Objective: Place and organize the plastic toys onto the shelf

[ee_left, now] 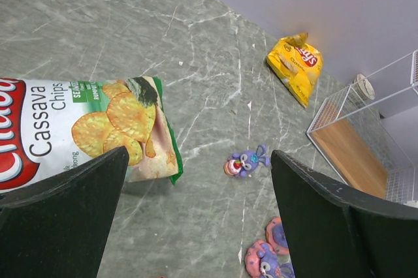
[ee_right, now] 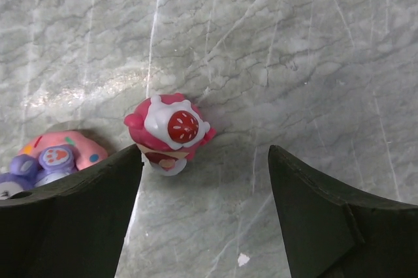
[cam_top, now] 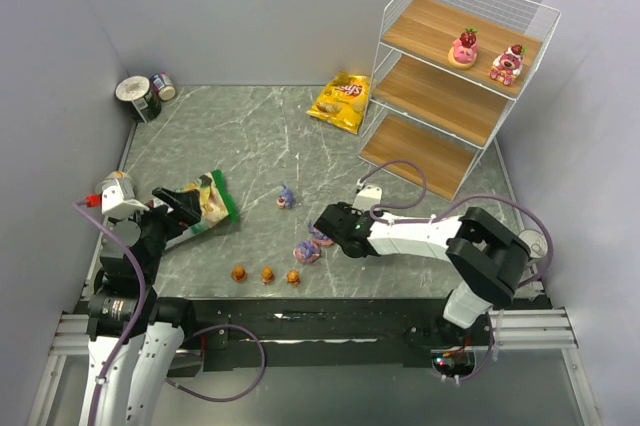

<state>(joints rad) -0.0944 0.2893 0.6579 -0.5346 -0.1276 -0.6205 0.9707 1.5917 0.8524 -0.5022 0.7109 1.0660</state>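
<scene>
The grey-green marbled tabletop (cam_top: 420, 276) carries the white wire shelf (cam_top: 398, 6) in its far right corner, three wooden boards stepped one above another. Well to the left of the shelf and nearer the arms lies a green-edged cassava chip bag (cam_top: 205, 204), and the left hand (cam_top: 183, 208) hovers over it with its fingers spread wide and nothing between them. The right hand (cam_top: 326, 225) hangs low over the tabletop, left of the shelf's bottom board and nearer the arms, also wide apart. A yellow Lay's chip bag (cam_top: 340, 101) lies just left of the shelf's lower boards. Two tin cans (cam_top: 142, 96) stand far left of the shelf, by the back wall. Two strawberry figurines (cam_top: 463, 47) sit side by side on the shelf's top board. A third strawberry figurine (ee_right: 170, 133) stands on the tabletop between the right hand's fingers (ee_right: 78, 219), close to one of them; whether they touch I cannot tell. Three purple-pink toys lie left of the shelf, one alone (cam_top: 287, 196) and a pair (cam_top: 306, 251) beside the right hand. Farthest from the shelf, three small orange figurines (cam_top: 266, 274) form a row at the near edge.
</scene>
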